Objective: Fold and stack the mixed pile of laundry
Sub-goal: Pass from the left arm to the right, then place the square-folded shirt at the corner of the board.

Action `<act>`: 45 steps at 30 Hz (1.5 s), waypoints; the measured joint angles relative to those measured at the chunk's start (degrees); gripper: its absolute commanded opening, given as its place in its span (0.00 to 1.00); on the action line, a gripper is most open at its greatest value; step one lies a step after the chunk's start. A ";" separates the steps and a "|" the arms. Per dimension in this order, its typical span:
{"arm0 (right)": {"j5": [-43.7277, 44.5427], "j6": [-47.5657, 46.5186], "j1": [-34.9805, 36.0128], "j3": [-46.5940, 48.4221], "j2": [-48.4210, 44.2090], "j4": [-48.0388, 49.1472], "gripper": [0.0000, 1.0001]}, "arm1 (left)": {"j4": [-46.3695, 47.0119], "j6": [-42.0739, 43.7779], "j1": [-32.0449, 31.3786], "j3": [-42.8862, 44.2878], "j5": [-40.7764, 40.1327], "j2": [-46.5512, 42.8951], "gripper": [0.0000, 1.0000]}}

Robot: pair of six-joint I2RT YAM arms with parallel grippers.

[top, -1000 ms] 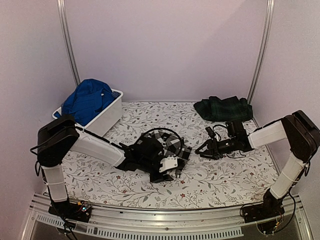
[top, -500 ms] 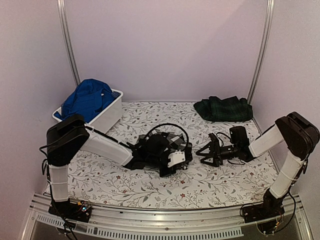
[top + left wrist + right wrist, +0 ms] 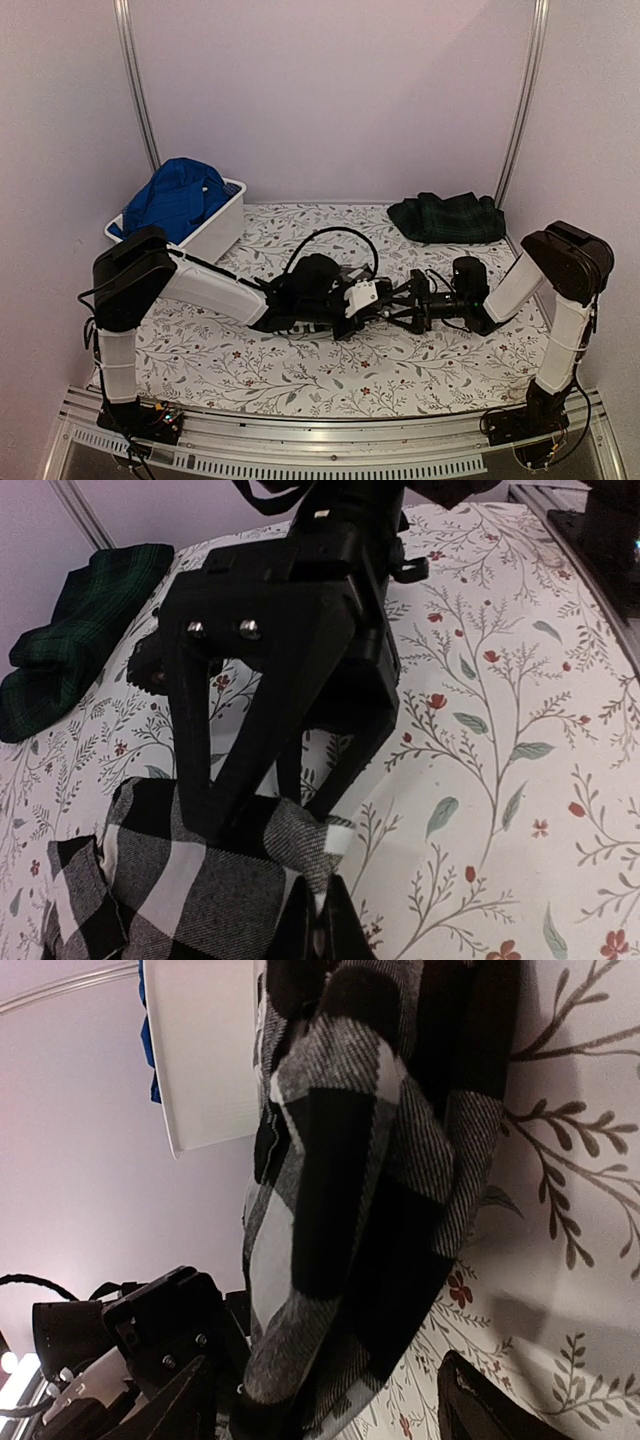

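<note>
The black-and-white checked shirt (image 3: 190, 880) lies bunched at mid-table, mostly hidden under my left arm in the top view. My left gripper (image 3: 322, 920) is shut on a corner of it. My right gripper (image 3: 325, 1365) faces the left one at close range (image 3: 398, 300). It is open, with its fingers (image 3: 210, 800) straddling the same shirt edge (image 3: 340, 1160). The dark green-navy tartan garment (image 3: 447, 217) lies folded at the back right. The bright blue garment (image 3: 175, 198) is heaped in the white tub.
The white plastic tub (image 3: 215, 232) stands at the back left, against the wall. A black cable (image 3: 335, 235) loops above the left wrist. The floral tablecloth (image 3: 300, 385) covers the table. Metal frame posts stand at both back corners.
My left gripper has carried the shirt corner rightward and away from the front edge. The right gripper has barely shifted, and its fingers now flank the cloth.
</note>
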 measured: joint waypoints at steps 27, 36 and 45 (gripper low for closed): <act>11.06 -9.22 2.67 28.85 10.78 -28.68 0.00 | -0.07 -4.44 0.24 -0.90 -4.76 -1.90 0.58; 25.14 -45.83 -3.61 62.40 9.75 -70.62 0.00 | 4.13 -14.10 5.57 -10.16 -7.39 -10.12 0.79; 38.99 -65.72 -7.41 82.86 14.43 -87.14 0.00 | 5.18 -17.07 6.45 -13.20 -8.26 -11.04 0.85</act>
